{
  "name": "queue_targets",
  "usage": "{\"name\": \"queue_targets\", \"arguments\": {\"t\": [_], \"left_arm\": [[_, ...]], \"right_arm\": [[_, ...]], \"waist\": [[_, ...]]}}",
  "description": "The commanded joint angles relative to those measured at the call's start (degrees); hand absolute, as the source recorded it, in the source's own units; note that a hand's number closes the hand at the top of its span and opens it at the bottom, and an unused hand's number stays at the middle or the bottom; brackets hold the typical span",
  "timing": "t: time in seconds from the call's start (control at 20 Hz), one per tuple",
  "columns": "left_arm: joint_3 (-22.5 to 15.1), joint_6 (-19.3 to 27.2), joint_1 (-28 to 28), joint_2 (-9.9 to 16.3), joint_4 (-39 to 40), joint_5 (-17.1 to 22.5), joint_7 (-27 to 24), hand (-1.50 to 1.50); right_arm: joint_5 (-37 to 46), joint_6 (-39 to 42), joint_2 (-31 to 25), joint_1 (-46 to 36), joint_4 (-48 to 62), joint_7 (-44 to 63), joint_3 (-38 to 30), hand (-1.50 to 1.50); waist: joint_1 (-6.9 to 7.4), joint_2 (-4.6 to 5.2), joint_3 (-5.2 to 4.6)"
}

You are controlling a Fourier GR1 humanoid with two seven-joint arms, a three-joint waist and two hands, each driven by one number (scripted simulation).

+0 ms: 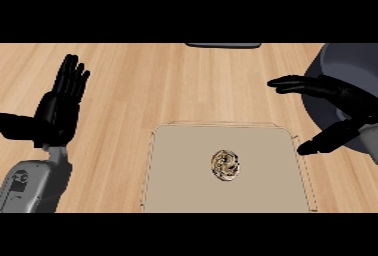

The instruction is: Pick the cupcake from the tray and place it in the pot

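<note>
Right hand (341,107): black, seen at the view's right; fingers close together, pointing left, with the thumb pointing down-left, nothing held. It is placed in front of the pot and just beside the tray's right edge; whether the thumb tip touches that edge cannot be told.
Right forearm: cut off by the right border; only a small grey part is seen.
Left hand (55,107): black, open, fingers straight and pointing up the view, thumb out to the left; at rest near the left edge, well apart from the tray.
Left forearm (33,185): grey, smooth-cased, entering from the lower left corner and cut off there.
Pot (347,67): dark grey, rounded wall, smooth matte finish; located at the right edge, partly covered by the right hand and cut off by the border, so its inside is not visible.
Cupcake (226,165): small oval shape, pale brown with a swirled top; lying near the middle of the tray, slightly right of centre, untouched by either hand. Finer detail is hard to make out.
Tray (184,170): flat, beige, rectangular with rounded far corners and a thin raised rim; its near edge is cut off at the bottom.
Counter (170,85): light wood planks with visible grain.
Dark grey object (223,45): flat strip at the far edge, cut off at the top; unidentifiable.
</note>
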Motion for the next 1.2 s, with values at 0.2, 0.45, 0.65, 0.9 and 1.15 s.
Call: {"name": "queue_targets", "arguments": {"t": [0.2,0.45,0.65,0.9,1.15], "left_arm": [[1.0,0.9,-0.7,0.3,-1.0,-0.3,2.3,0.0],[-0.3,2.1,1.3,-2.3,-0.6,-2.1,1.4,0.0],[2.1,-0.4,0.9,-1.2,0.7,-1.0,0.5,0.0],[3.5,-1.8,1.2,0.4,-1.4,-0.5,2.9,0.0],[3.3,-1.5,3.1,-1.4,-3.1,-2.1,1.5,0.0]], "right_arm": [[15.0,1.6,-3.4,-7.2,2.7,-5.2,10.6,-1.5],[18.6,1.4,0.0,-6.5,-2.4,1.3,13.8,-1.5],[21.2,3.0,1.7,-4.8,-2.9,4.3,13.7,-1.5],[25.2,4.9,8.3,-5.0,-3.6,12.6,15.8,-1.5],[28.9,6.6,7.0,0.5,-8.2,9.7,13.3,-1.5]], "waist": [[-0.74,-0.48,-0.15],[-1.85,-0.74,-0.18],[-2.11,-0.72,-0.18],[-1.93,-0.74,-0.18],[-2.19,-0.81,-0.17]]}}
